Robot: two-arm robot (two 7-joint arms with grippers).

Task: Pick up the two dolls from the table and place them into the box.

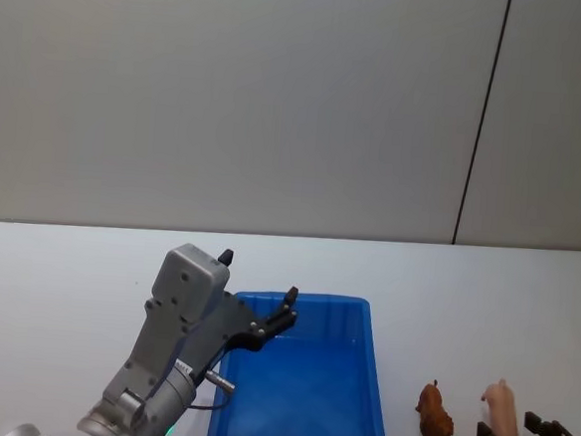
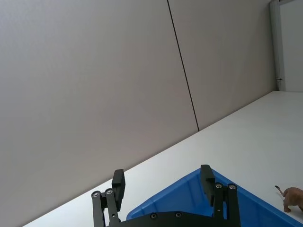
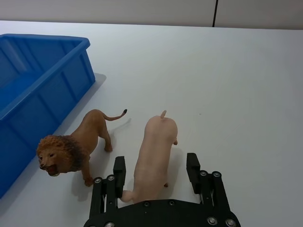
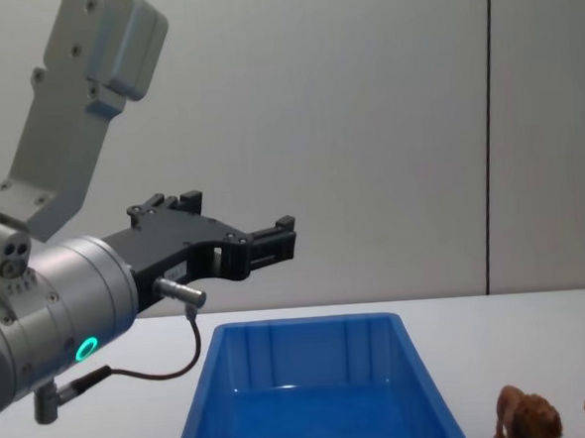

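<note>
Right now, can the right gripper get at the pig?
Probably yes: the right gripper is open with a finger on each side of the pig, and the lion stands apart beside it.

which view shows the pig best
The right wrist view: the pig is close and large, between the open fingers of the right gripper. The head and chest views show it small, low at the right.

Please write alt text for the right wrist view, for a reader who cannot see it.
The right tool is open, its fingers on either side of the pink pig standing on the white table. The brown lion stands beside the pig, between it and the blue box.
</note>
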